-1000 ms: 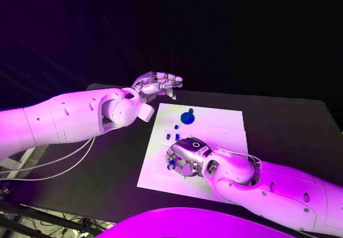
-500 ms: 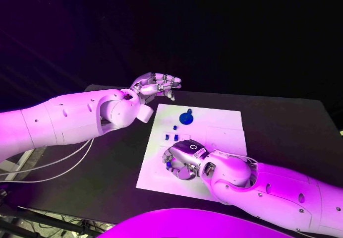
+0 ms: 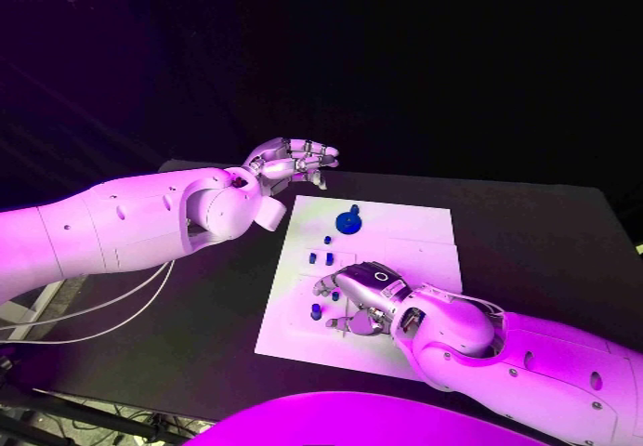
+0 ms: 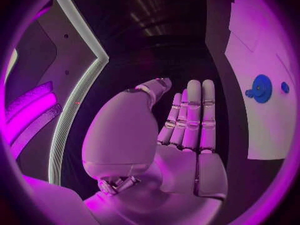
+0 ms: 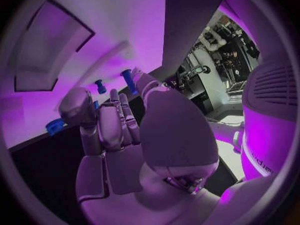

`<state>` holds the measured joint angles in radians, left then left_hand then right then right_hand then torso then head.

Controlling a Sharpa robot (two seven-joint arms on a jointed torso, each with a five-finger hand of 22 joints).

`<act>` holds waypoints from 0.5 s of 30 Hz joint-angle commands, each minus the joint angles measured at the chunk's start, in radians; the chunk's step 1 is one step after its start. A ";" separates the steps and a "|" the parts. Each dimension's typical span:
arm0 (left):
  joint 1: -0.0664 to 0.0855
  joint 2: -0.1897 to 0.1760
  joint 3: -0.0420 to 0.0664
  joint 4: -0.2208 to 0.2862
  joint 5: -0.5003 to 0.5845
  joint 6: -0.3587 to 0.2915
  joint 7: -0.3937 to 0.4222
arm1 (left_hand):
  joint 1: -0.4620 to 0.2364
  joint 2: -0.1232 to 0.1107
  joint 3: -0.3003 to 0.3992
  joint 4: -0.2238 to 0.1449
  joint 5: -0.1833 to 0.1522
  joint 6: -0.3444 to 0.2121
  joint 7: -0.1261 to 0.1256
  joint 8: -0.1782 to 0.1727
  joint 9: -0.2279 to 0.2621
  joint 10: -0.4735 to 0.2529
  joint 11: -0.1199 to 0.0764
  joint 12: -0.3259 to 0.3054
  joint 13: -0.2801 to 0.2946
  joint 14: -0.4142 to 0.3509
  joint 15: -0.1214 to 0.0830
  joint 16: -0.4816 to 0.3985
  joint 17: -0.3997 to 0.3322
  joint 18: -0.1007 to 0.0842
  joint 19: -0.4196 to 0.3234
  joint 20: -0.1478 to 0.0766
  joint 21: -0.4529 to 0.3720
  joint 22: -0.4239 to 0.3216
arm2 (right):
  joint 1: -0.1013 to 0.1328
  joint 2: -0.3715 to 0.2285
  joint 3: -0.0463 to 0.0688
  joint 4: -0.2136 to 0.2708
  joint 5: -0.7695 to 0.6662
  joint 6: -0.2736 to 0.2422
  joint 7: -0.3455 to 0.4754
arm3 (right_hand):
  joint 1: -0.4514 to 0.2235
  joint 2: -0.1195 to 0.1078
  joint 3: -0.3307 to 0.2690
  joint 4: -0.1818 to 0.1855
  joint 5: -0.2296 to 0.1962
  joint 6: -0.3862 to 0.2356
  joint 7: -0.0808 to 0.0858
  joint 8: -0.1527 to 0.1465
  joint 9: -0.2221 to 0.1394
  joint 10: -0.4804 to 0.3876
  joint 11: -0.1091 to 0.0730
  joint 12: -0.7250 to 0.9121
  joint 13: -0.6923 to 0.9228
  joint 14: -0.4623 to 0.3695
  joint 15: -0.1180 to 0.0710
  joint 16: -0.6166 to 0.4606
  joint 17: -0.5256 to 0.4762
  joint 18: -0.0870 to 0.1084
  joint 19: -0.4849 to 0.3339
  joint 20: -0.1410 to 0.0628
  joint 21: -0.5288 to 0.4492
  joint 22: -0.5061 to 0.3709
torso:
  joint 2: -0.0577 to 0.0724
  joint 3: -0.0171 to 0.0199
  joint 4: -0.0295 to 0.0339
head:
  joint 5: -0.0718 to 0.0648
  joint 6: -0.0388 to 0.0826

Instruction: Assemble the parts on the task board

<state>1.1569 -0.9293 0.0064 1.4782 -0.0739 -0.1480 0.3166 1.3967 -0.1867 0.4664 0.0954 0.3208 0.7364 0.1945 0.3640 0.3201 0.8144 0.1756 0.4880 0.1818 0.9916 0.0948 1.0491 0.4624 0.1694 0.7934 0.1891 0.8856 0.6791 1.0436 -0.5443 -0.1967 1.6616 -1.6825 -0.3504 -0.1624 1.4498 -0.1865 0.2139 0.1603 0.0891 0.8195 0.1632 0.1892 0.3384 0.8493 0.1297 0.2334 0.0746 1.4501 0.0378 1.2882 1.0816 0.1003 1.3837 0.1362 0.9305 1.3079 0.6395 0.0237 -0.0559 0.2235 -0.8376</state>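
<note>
**Task board: our right hand over the small parts, a peg just let go**

The task board [image 3: 402, 243] lies flat in the middle of the black table [image 3: 536, 232], its long side running away from us. We see a round blue disc part [image 3: 348, 221] standing near its far edge, two short blue pegs [image 3: 319, 257] side by side nearer the middle, and another small blue part [image 3: 316, 312] close to the board's left edge, just beside our fingers.

Our right hand [image 3: 360, 295] hovers low over the near half of the board, fingers loosely curled and apart, and we make out nothing held between them; the right wrist view shows the pegs [image 5: 127, 78] just beyond the fingertips, one of them just let go. Our left hand [image 3: 293, 158] hangs in the air beyond the board's far left corner, fingers straight and empty, well apart from any part; in the left wrist view the disc part [image 4: 260, 88] sits off to the side of it.

We judge the step in hand to be letting go of a peg just placed on the board. To do it well we should open thumb and fingers clear of its sides, draw the hand away gently, and avoid brushing its neighbour, since the pegs stand close together. We should leave it upright so it can seat cleanly
</note>
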 commanded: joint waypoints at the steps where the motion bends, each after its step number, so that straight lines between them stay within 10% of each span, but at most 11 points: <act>1: 0.000 0.002 0.000 0.000 0.001 0.018 0.002 | 0.001 0.006 0.001 0.005 -0.001 -0.009 0.051 0.006 -0.002 -0.007 -0.001 0.007 -0.001 -0.007 0.000 0.004 -0.001 0.013 0.006 0.001 -0.003 -0.002 | 0.010 -0.028 0.003 0.033 0.034 -0.085 0.033 | 0.043 -0.007 -0.048 0.058 0.007 -0.010 0.000 0.006 -0.001 -0.033 0.003 0.023 -0.003 -0.003 0.005 -0.008 -0.012 0.010 -0.010 0.003 -0.026 0.089 | -0.001 -0.0006 -0.0004 | -0.009 0.005; 3: 0.000 0.002 0.000 -0.002 0.002 0.019 0.002 | 0.001 0.006 0.001 0.005 -0.001 -0.009 0.051 0.006 -0.002 -0.007 -0.001 0.007 -0.001 -0.007 0.000 0.004 -0.001 0.013 0.006 0.001 -0.003 -0.002 | 0.024 -0.061 0.007 0.060 0.064 -0.107 0.045 | 0.088 -0.014 -0.071 0.123 0.007 -0.017 -0.002 0.010 0.000 -0.047 0.003 0.053 -0.002 -0.009 0.005 -0.016 -0.028 0.013 -0.014 0.003 -0.051 0.083 | -0.001 -0.0012 -0.0002 | -0.019 0.010; 11: -0.001 -0.001 -0.004 -0.004 0.002 0.032 0.011 | 0.000 0.003 0.000 0.006 -0.001 -0.012 0.051 0.008 -0.002 -0.010 -0.001 0.008 -0.002 -0.008 0.001 0.004 -0.002 0.013 0.007 0.002 -0.005 -0.003 | 0.104 -0.244 0.025 0.140 0.404 -0.097 0.060 | 0.073 0.022 -0.045 0.126 0.005 0.032 0.020 0.041 0.007 0.139 -0.020 0.161 0.017 0.009 -0.015 -0.006 -0.012 0.000 0.024 -0.014 0.031 0.104 | -0.004 -0.0019 -0.0045 | -0.064 0.020; 15: -0.001 -0.005 -0.006 -0.005 -0.007 0.033 0.014 | 0.000 0.001 -0.002 0.007 -0.001 -0.014 0.051 0.009 -0.003 -0.012 -0.001 0.009 -0.002 -0.009 0.001 0.004 -0.002 0.013 0.006 0.002 -0.007 -0.004 | 0.137 -0.339 0.027 0.156 0.530 -0.065 0.031 | -0.007 0.030 -0.045 0.130 0.038 0.066 0.000 0.067 0.011 0.289 -0.047 0.200 0.045 0.036 -0.036 0.045 0.063 -0.020 0.066 -0.030 0.164 0.145 | -0.009 -0.0034 -0.0102 | -0.092 0.025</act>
<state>1.1552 -0.9348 0.0001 1.4724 -0.0741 -0.1384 0.3163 1.3967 -0.1867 0.4646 0.0972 0.3209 0.7293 0.1946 0.3677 0.3185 0.8094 0.1733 0.4936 0.1808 0.9916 0.0948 1.0491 0.4614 0.1694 0.7934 0.1891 0.8857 0.6770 1.1800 -0.8795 -0.1692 1.8108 -1.3363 -0.4352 -0.1257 1.4541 -0.1560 0.1704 0.2896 0.1226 0.8830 0.1678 0.2527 0.3488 1.0941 0.1115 0.4300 0.1163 1.4662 0.0059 1.3284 1.1393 0.0979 1.4449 0.1077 1.0820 1.3077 0.6342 0.0214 -0.0607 0.1492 -0.8153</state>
